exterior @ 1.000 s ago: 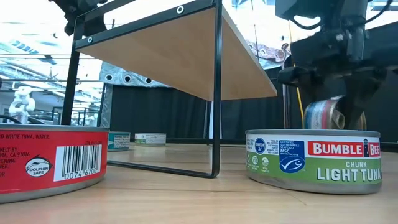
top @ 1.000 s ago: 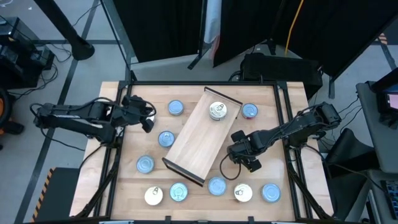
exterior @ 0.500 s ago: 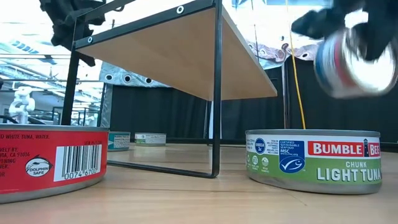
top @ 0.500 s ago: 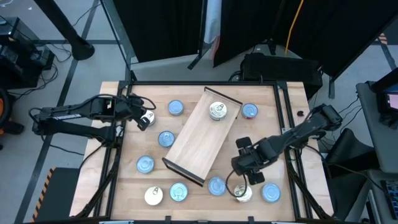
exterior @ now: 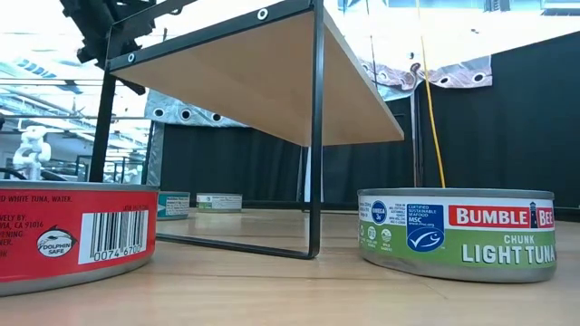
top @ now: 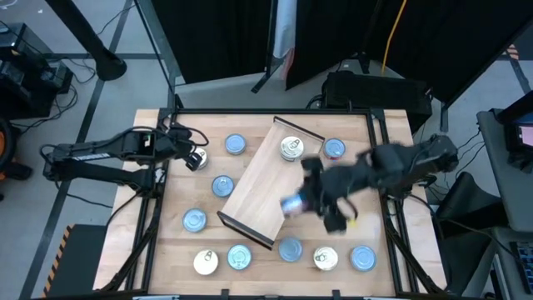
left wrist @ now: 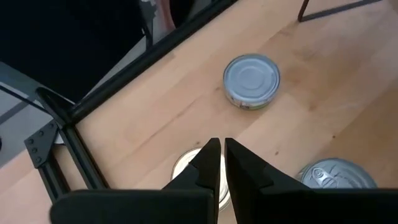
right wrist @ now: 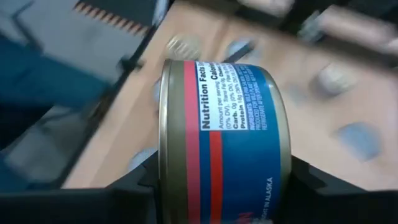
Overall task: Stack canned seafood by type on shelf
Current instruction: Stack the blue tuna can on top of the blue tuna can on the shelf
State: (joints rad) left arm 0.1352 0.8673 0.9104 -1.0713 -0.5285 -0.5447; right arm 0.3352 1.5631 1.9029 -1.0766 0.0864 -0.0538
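The shelf [top: 262, 187] is a light-wood board on black legs, standing slantwise mid-table, with one cream-topped can [top: 291, 148] on its far end. My right gripper [top: 300, 198] hangs raised over the shelf's near right part, shut on a can with a blue and red label [right wrist: 236, 137]. My left gripper [left wrist: 221, 155] is shut and empty, held high over a cream-topped can [left wrist: 185, 171] at the table's far left. Several more cans of seafood rest on their flat bottoms on the table around the shelf. In the low view the shelf's underside [exterior: 272, 72], my left gripper [exterior: 100, 23] and several cans on the table show. My right gripper pinches the can between its two fingers, one finger [right wrist: 146, 180] at each flat end, beside the gold rim [right wrist: 165, 143]. The can is lifted clear, turned on edge with its labelled wall toward the wrist camera. The fingers slant downward from the table's right side.
Blue-topped cans lie left of the shelf [top: 236, 144] [top: 222, 186] [top: 194, 220], one at its far right [top: 334, 148], and a row stands along the near edge [top: 239, 257] [top: 326, 258] [top: 363, 258]. A black frame [left wrist: 118, 81] rims the table.
My right gripper has lifted the can from the table to the right of the shelf. It has risen well above shelf height and swung toward the table's left, over the board, and its fingers have tipped up from pointing nearly straight down. The can has left the low view.
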